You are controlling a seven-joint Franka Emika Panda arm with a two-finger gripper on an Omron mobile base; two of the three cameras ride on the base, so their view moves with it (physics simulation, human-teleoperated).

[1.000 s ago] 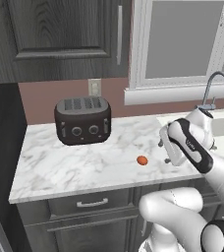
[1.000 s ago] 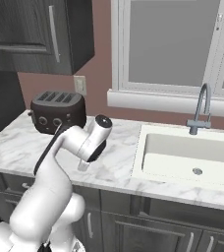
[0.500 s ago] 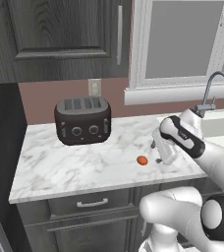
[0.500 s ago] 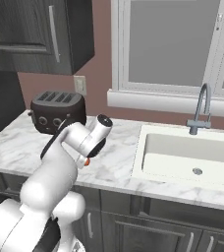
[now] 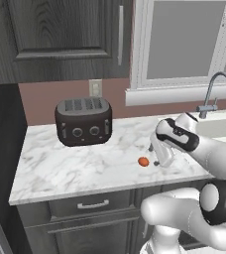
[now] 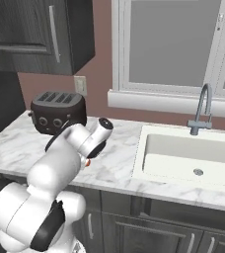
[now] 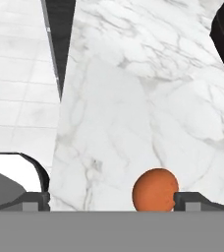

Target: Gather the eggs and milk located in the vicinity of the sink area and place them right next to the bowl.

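Lowered my open claw (image 5: pixel 154 158) toward the egg (image 5: pixel 143 161) on the counter (image 5: pixel 75 168); hand view puts it by one fingertip (image 7: pixel 195 201).

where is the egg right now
The egg lies on the marble counter near its front edge, right of the toaster, between the open end effector's fingertips in the hand view.

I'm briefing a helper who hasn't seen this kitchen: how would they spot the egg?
Find the marble counter left of the sink, with the black toaster at the back. Near its front edge lies the egg, a small orange-brown oval, beside the open gripper.
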